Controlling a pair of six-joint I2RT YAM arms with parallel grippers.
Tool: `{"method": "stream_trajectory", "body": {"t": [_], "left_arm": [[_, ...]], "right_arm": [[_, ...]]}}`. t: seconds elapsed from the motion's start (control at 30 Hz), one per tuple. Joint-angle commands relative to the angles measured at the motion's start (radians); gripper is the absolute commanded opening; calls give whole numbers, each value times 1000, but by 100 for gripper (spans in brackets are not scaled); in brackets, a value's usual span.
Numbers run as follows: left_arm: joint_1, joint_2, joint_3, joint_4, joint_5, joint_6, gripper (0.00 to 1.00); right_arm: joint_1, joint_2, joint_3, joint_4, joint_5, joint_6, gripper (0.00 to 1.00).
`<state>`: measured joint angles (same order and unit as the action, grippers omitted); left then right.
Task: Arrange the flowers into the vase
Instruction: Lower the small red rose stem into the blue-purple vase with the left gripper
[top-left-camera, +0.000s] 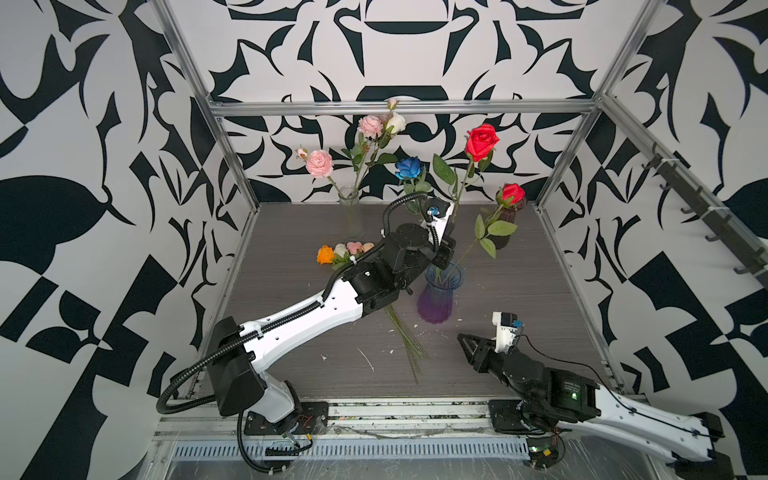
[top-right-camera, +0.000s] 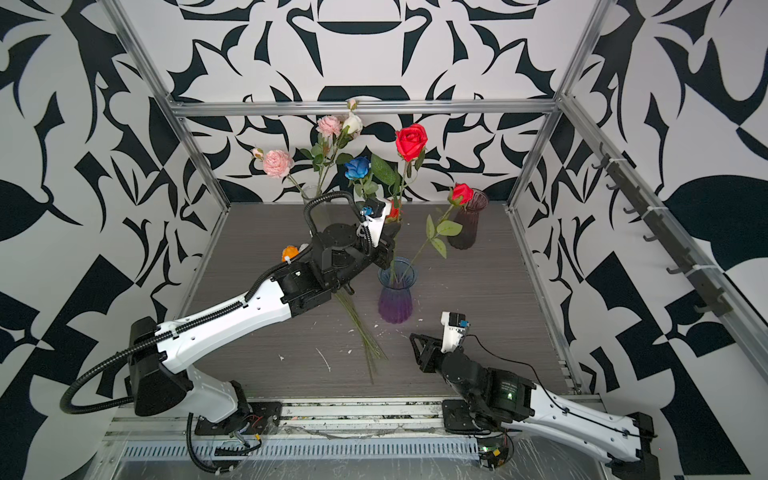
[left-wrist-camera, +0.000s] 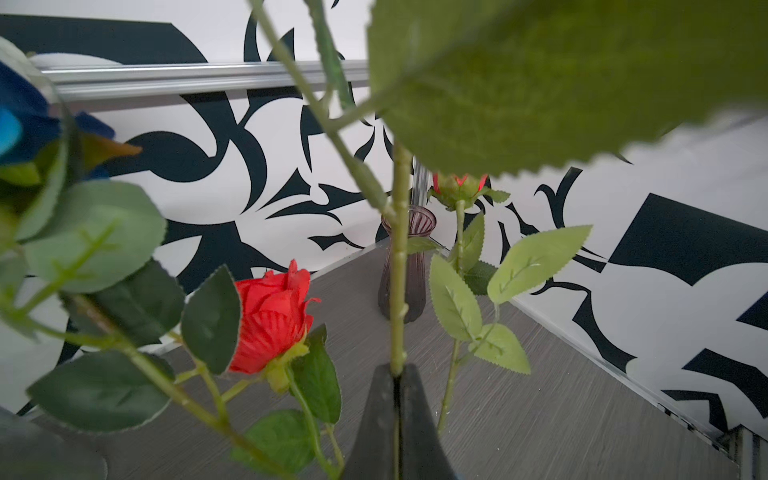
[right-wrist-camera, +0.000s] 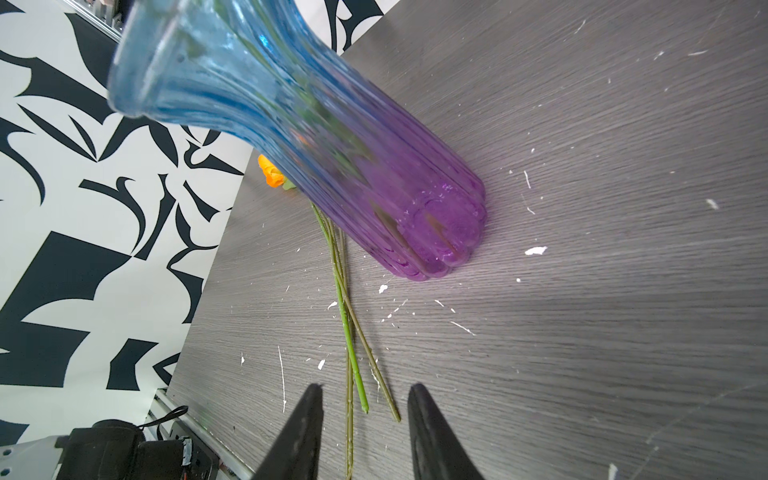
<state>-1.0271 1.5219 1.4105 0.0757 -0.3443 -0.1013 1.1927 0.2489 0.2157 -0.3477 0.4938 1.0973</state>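
the left gripper (left-wrist-camera: 397, 369) is positioned just above the rim of the blue-purple vase (top-left-camera: 435, 305), with its fingers pressed together on a green rose stem (left-wrist-camera: 399, 270). a small red rose (top-left-camera: 512, 193) is stood in that vase. loose flowers (top-left-camera: 341, 252) are laid flat on the table (top-left-camera: 532, 299) beside the vase. the right gripper (right-wrist-camera: 365, 395) is held near the vase base, fingers spread, nothing gripped.

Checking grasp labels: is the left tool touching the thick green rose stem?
Touching. In the left wrist view the left tool is shut on the thick green rose stem, which vanishes between its black tips.
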Motion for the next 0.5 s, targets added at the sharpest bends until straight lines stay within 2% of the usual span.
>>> {"method": "stream_trajectory", "body": {"t": [0.0, 0.3, 0.47], "left_arm": [[-1, 15, -19, -15, -7, -42, 0], [-1, 12, -123, 0, -22, -131, 0], [-14, 17, -142, -14, -30, -141, 0]], "right_arm": [[1, -5, 6, 4, 22, -7, 38], [1, -34, -3, 1, 22, -10, 38], [1, -37, -1, -1, 19, -14, 38]]}}
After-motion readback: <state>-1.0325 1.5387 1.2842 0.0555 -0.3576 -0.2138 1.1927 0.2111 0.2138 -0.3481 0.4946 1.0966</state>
